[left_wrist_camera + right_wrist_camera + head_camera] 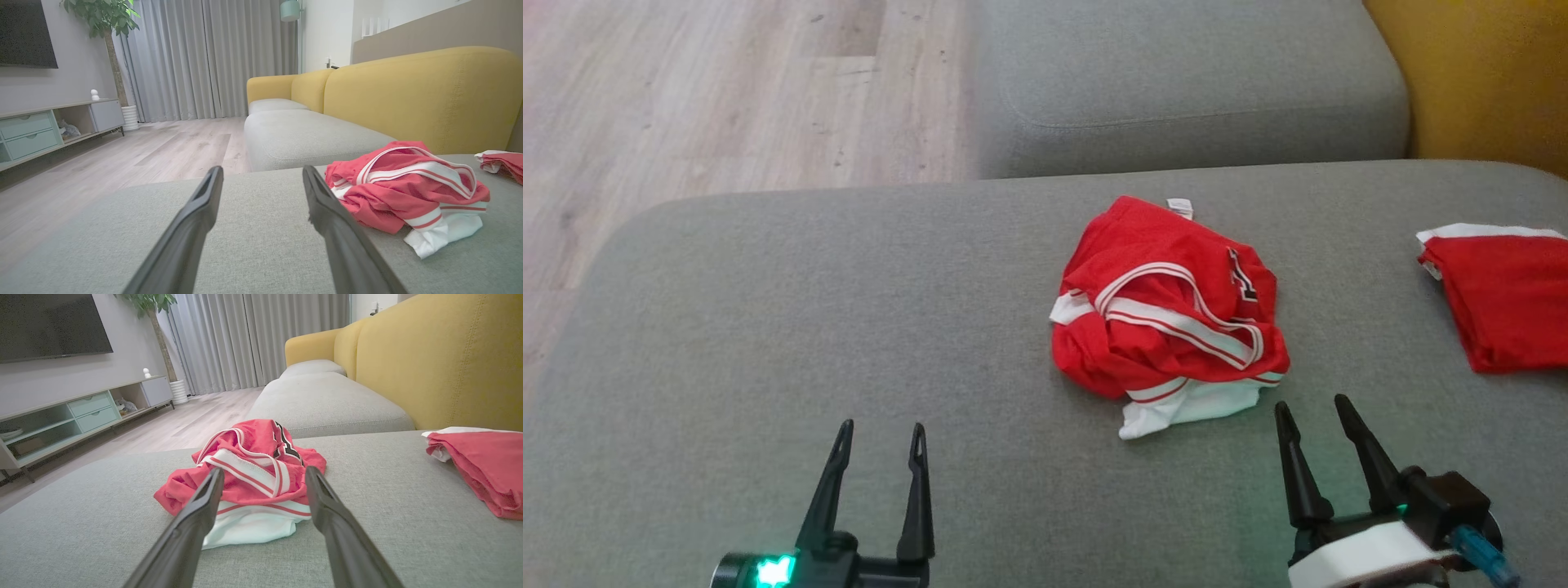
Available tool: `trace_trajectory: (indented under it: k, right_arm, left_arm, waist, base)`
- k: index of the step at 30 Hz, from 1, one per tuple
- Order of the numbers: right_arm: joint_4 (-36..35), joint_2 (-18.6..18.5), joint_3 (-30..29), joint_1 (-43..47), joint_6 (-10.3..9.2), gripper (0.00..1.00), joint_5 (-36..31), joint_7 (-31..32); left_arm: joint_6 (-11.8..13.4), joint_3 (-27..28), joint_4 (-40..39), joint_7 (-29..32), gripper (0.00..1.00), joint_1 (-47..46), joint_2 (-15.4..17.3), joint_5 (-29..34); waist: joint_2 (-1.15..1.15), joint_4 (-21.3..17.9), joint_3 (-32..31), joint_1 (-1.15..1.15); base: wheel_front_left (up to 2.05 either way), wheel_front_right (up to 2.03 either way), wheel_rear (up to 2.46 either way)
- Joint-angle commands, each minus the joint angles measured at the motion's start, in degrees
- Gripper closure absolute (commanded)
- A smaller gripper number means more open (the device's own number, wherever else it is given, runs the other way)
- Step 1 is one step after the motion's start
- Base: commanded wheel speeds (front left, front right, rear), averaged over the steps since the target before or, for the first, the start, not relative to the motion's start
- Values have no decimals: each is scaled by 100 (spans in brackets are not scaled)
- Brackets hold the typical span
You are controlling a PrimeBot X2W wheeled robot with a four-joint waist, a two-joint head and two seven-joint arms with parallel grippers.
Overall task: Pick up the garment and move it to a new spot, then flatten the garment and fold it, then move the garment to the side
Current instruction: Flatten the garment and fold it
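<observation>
The garment (1168, 318), a red mesh jersey with white-and-red striped trim and a white panel, lies crumpled in a heap on the grey sofa cushion (849, 327). Part of its black lettering shows on the upper right fold. My right gripper (1311, 412) is open just below the heap's lower right, and in the right wrist view its fingers frame the garment (253, 473) without touching it. My left gripper (880, 437) is open over bare cushion, well to the garment's left. In the left wrist view the garment (408, 188) lies to the right of my left gripper (263, 175).
A second red and white cloth (1503, 294) lies folded at the cushion's right edge. Another grey cushion (1176, 82) sits beyond, and the yellow sofa back (1486, 73) rises at the right. Wooden floor (686, 98) lies to the left, with a TV cabinet (73, 420) across the room.
</observation>
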Motion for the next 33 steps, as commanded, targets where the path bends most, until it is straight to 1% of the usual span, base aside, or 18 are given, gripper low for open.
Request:
trace_trajectory:
  k: [1,5,10,13,15,19,20,23,25,27,30,33]
  right_arm:
    - [-202,-19,139,-144,-5,0,-39,-15]
    - [-241,-33,186,-198,-5,0,-47,-15]
    - [-373,-48,300,-314,-5,0,-73,-15]
    - [-466,-48,346,-387,-5,0,-81,-15]
    - [-522,-45,377,-460,-5,0,-84,-15]
    - [-585,-33,424,-626,-5,0,-86,-15]
    - [-585,-33,424,-626,-5,0,-86,-15]
    - [-614,-12,467,-745,-5,0,-74,-15]
    - [-626,2,502,-802,-5,0,-68,-15]
    - [-628,14,513,-843,-5,0,-59,-15]
    - [-639,27,494,-888,-5,0,-42,-15]
    - [-645,35,474,-929,-5,0,-26,-15]
  left_arm:
    - [-4,130,-150,-46,0,-148,-37,-46]
    - [-25,53,-157,-46,0,-202,-37,-105]
    - [-143,-165,-143,-46,0,-414,-37,-142]
    - [-305,-412,-60,-46,0,-657,-38,-215]
    - [-460,-621,69,-46,0,-901,-38,-259]
    - [-793,-1078,555,-46,0,-1532,-38,-365]
    - [-793,-1078,555,-46,0,-1532,-38,-365]
    - [-968,-1351,1010,-46,0,-2061,-38,-443]
    - [-1009,-1492,1370,-46,0,-2403,-38,-491]
    - [-991,-1598,1738,-46,0,-2708,-38,-563]
    - [-889,-1663,2223,-17,0,-3098,-38,-775]
    - [-833,-1705,2617,6,0,-3429,-38,-1006]
  waist:
    - [0,-55,20,0]
    - [0,-311,110,0]
    - [0,-869,295,0]
    - [0,-1258,449,0]
    - [0,-1515,604,0]
    - [0,-2000,942,0]
    - [0,-2000,942,0]
    - [0,-2355,1210,0]
    - [0,-2565,1376,0]
    - [0,-2751,1508,0]
    - [0,-2965,1682,0]
    - [0,-3095,1816,0]
  base:
    - [0,0,0]
    - [0,0,0]
    - [0,0,0]
    - [0,0,0]
    - [0,0,0]
    - [0,0,0]
    - [0,0,0]
    - [0,0,0]
    - [0,0,0]
    - [0,0,0]
    - [0,0,0]
    - [0,0,0]
